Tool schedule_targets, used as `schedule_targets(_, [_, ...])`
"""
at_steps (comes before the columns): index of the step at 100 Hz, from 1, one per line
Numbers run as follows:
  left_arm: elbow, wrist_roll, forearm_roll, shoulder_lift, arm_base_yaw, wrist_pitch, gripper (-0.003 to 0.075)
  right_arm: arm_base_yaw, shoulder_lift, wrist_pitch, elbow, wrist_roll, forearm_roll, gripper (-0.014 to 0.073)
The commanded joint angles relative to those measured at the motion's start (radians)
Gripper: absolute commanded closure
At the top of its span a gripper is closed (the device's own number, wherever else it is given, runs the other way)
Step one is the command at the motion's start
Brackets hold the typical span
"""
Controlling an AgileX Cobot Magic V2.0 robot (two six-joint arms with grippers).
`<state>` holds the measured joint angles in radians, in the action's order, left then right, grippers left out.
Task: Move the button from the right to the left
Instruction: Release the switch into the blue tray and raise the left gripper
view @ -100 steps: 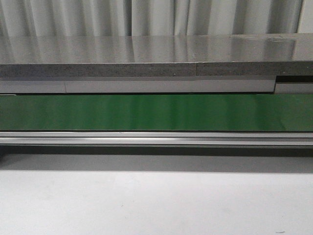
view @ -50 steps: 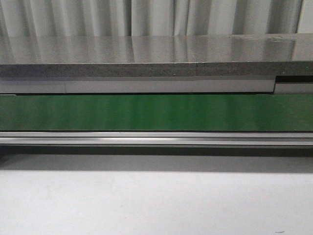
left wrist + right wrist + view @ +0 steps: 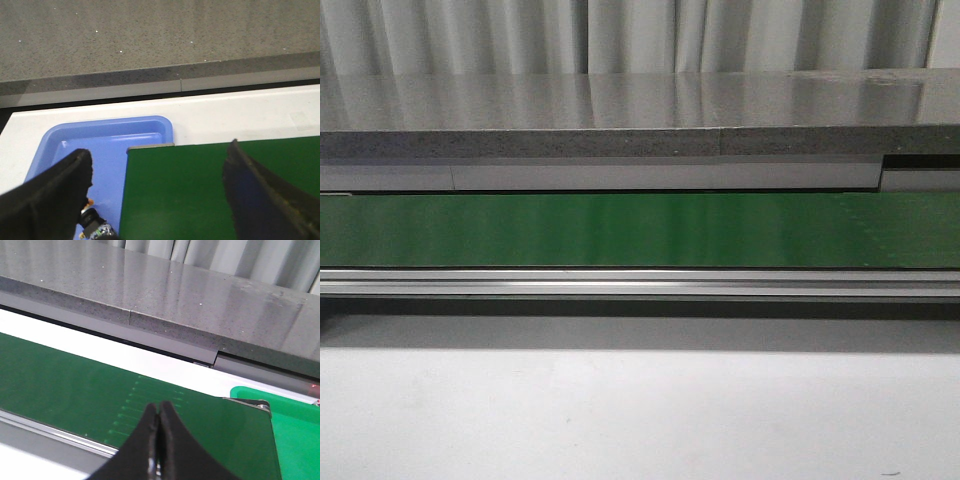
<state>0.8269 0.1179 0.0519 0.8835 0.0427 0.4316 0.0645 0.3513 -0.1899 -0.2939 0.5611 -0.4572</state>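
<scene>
Left tool stands wide open above the end of the green belt and the blue tray. The button lies in that tray, partly hidden by the left finger. Right tool is fully closed, empty, over the belt near the green tray.

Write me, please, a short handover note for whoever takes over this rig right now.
Left claw: open, empty, above the green belt end beside the blue tray.
Right claw: shut, empty, over the belt near the green tray.
Button: a small part with an orange bit lies in the blue tray, mostly hidden; probably it.
Done: apparently delivered left.
Left: confirm.
</scene>
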Motion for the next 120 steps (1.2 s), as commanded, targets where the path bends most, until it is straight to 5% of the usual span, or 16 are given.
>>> schedule_targets(1, [-0.037,-0.012,-0.032,-0.079,0.015,-0.081,0.0293,0.003,0.005,0.067,-0.027,0.008,-0.01,0.0662])
schedule_targets(36, [-0.237,-0.012,-0.065,-0.316,0.017,-0.086,0.0715,0.003,0.005,0.067,-0.027,0.008,-0.01,0.0662])
schedule_targets(120, [-0.247,-0.012,-0.061,-0.328,0.017,-0.072,0.0715,0.003,0.005,0.067,-0.027,0.008,-0.01,0.0662])
